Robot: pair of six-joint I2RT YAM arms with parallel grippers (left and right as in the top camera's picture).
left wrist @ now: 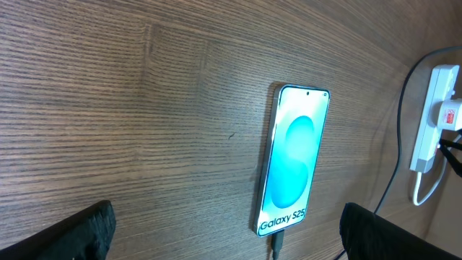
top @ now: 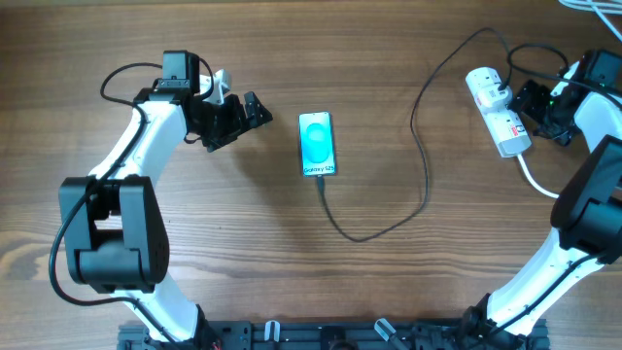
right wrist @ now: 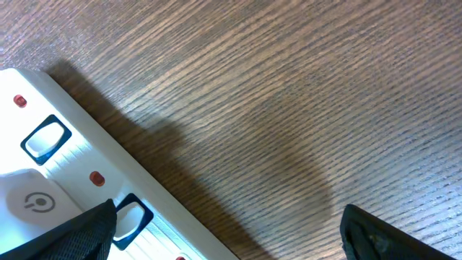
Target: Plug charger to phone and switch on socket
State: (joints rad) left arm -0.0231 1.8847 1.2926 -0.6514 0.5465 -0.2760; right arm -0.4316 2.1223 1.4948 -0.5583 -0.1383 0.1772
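The phone lies in the middle of the table, teal screen lit, "Galaxy" text at its near edge. The black charger cable has its tip in the phone's bottom edge and loops right and up to a white plug head on the white socket strip. In the left wrist view the phone shows with the connector at its bottom. My left gripper is open and empty, left of the phone. My right gripper is open, its left finger right beside a switch on the strip.
The strip's thick white cord runs off toward the right arm. More cables hang at the top right corner. Bare wood lies between the phone and the left arm.
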